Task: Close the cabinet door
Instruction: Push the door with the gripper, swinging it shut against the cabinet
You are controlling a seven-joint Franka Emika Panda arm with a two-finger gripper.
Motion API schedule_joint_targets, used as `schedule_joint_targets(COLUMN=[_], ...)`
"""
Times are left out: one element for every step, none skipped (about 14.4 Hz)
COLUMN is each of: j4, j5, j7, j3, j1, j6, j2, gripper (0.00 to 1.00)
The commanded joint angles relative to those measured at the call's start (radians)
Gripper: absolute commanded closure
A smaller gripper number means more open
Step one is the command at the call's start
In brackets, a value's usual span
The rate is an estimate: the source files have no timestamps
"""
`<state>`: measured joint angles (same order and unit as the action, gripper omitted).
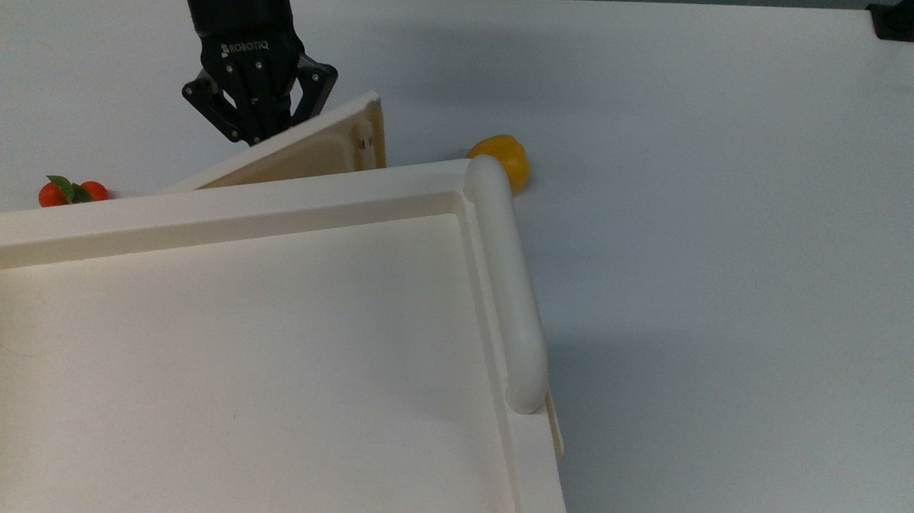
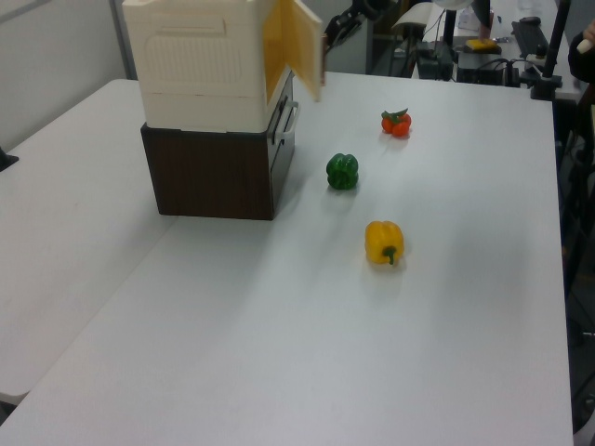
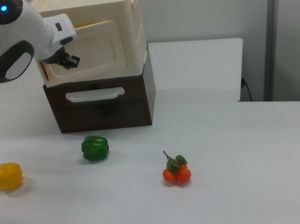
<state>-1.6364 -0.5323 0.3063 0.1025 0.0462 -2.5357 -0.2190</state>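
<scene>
Top view: one gripper [image 1: 262, 130], fingers closed, is pressing the single cabinet door [image 1: 304, 156], angling partly open from the cabinet [image 1: 270, 197]. Left view: one green pepper [image 2: 342, 171], one yellow pepper [image 2: 384, 242], one tomato cluster [image 2: 396, 122] are lying right.

cabinet [image 1: 245, 354]: you see cream plastic all over, with a whiter rounded bar [image 1: 507, 283] along one side.
cabinet door [image 3: 95, 50]: cream like the body; its inner face looks yellower in the left view.
drawer unit [image 2: 218, 172]: dark brown, with a pale handle.
gripper [image 1: 255, 121]: black, with white lettering.
arm [image 3: 10, 39]: white shell with a dark grey patch and a blue light.
peppers: you have one yellow [image 2: 384, 242] and one green [image 2: 342, 171].
tomatoes [image 3: 176, 174]: orange-red with green leaves.
table [image 1: 707, 184]: plain white.
</scene>
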Motion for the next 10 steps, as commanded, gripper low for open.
schedule_joint_targets(j4=[0.046,0.058,0.069,0.075,0.085,0.087,0.089,0.089,0.098,0.116], j5=[-0.031,-0.031,-0.029,-0.029,-0.028,-0.028,-0.028,-0.028,-0.028,-0.028], j7=[-0.009,-0.012,-0.030,-0.038,-0.044,-0.044,-0.044,-0.044,-0.044,-0.044], j3=[-0.032,-0.041,-0.056,-0.069,-0.081,-0.089,-0.096,-0.101,-0.109,-0.110], j1=[0.009,0.011,0.011,0.011,0.011,0.012,0.012,0.012,0.014,0.021], j6=[-0.073,-0.096,-0.135,-0.164,-0.202,-0.224,-0.247,-0.276,-0.306,-0.323], j2=[-0.045,-0.058,-0.071,-0.085,-0.100,-0.109,-0.115,-0.126,-0.135,-0.155], gripper=[1.00,1.00,1.00,1.00,1.00,1.00,1.00,1.00,1.00,1.00])
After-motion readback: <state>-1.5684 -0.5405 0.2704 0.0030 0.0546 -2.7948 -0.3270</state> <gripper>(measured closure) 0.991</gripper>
